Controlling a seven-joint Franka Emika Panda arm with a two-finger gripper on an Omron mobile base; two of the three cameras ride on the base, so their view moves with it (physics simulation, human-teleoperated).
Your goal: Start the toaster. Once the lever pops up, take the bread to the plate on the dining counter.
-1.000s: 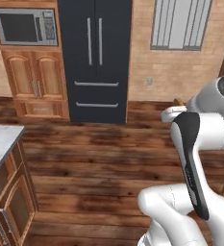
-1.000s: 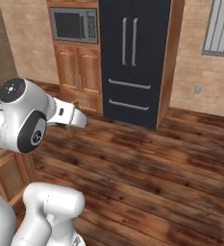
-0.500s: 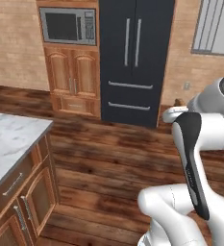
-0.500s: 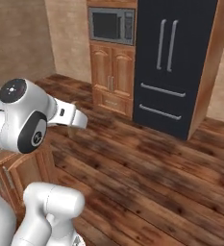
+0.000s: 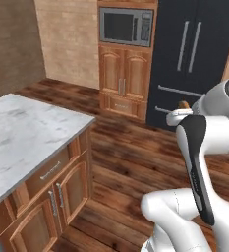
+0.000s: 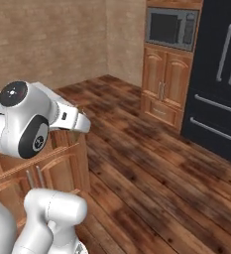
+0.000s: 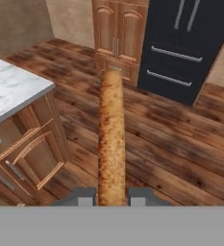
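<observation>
The whole picture is sliding sideways across the last second — the black fridge [image 5: 194, 54] and the microwave [image 5: 126, 25] are drifting to the right in the left base view, and a marble-topped desk [image 5: 22, 133] is coming in from the left where a moment ago only its corner was showing. That is the base turning or driving, not the kitchen moving. I am reading it as the carry leg of the task: the toaster step looks done and the robot is heading for the dining counter.

The bread [image 7: 112, 139] is sitting edge-on in the hand view, a long light-brown strip with a speckled crust running up from between the two dark tips. The gripper [image 7: 111, 197] is clamped shut on it, the jaws pressing the slice's two faces. In the left base view a small brown nub of the slice is peeking out past the white wrist.

Much is uncertain here. Whether this marble desk is the dining counter I cannot tell — no cooktop is showing on the part in frame. The far stretch of its top is being cut off by the frame edge, and in the right base view the arm's big white joint is covering most of the cabinet front [image 6: 62, 168]. The bread's lower edge is being hidden between the tips.
</observation>
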